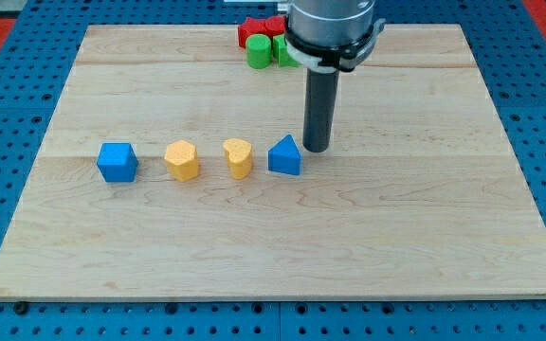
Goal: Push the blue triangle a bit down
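Note:
The blue triangle (285,156) sits on the wooden board (396,218) near its middle, at the right end of a row of blocks. My tip (316,150) rests on the board just to the right of the blue triangle and slightly above it in the view, close to its upper right edge. I cannot tell whether it touches the block.
Left of the triangle in the row are a yellow heart-shaped block (239,157), a yellow hexagonal block (183,160) and a blue cube (118,162). At the view's top, behind the arm, sit a red block (254,27) and a green cylinder (259,51), partly hidden.

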`<state>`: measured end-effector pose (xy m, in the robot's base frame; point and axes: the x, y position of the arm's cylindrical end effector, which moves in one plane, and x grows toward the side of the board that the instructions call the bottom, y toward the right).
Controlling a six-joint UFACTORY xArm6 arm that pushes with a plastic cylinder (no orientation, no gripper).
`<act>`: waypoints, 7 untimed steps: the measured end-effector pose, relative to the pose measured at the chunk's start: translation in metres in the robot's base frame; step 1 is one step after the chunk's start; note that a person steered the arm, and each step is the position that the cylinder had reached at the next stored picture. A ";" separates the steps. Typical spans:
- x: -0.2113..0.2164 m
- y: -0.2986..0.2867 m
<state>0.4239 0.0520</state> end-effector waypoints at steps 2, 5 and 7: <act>-0.005 -0.024; -0.027 -0.025; -0.021 -0.032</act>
<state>0.4032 0.0195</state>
